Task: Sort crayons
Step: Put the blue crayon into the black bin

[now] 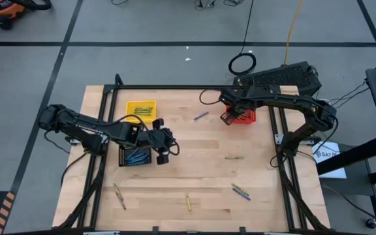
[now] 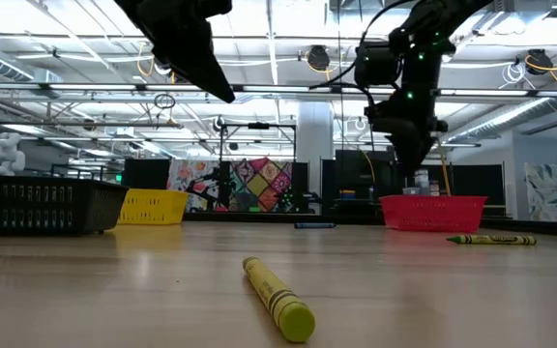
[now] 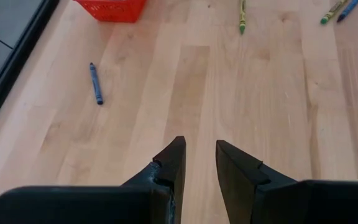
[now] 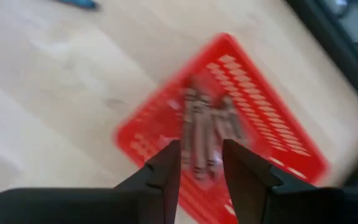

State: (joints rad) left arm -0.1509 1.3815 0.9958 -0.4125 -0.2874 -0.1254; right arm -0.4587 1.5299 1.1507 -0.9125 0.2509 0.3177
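Note:
My left gripper (image 1: 165, 149) hovers just right of the black basket (image 1: 136, 156), which holds blue crayons. In its wrist view (image 3: 199, 163) the fingers stand slightly apart and empty over bare wood. My right gripper (image 1: 230, 117) is above the red basket (image 1: 242, 117). In its wrist view (image 4: 201, 163) it is open, with brown-red crayons (image 4: 201, 127) lying in the basket (image 4: 253, 87) below. The yellow basket (image 1: 141, 109) holds green crayons. Loose crayons lie flat on the table: a blue one (image 1: 201, 116), a green one (image 1: 235, 157), a pair (image 1: 240, 191) and two yellow ones (image 1: 188, 203), (image 1: 119, 196).
The table's black frame rails (image 1: 175, 87) run along its far and side edges. A black mesh piece (image 1: 282, 78) sits behind the red basket. In the low view a yellow-green crayon (image 2: 278, 295) lies close in front. The middle of the table (image 1: 194, 163) is bare wood.

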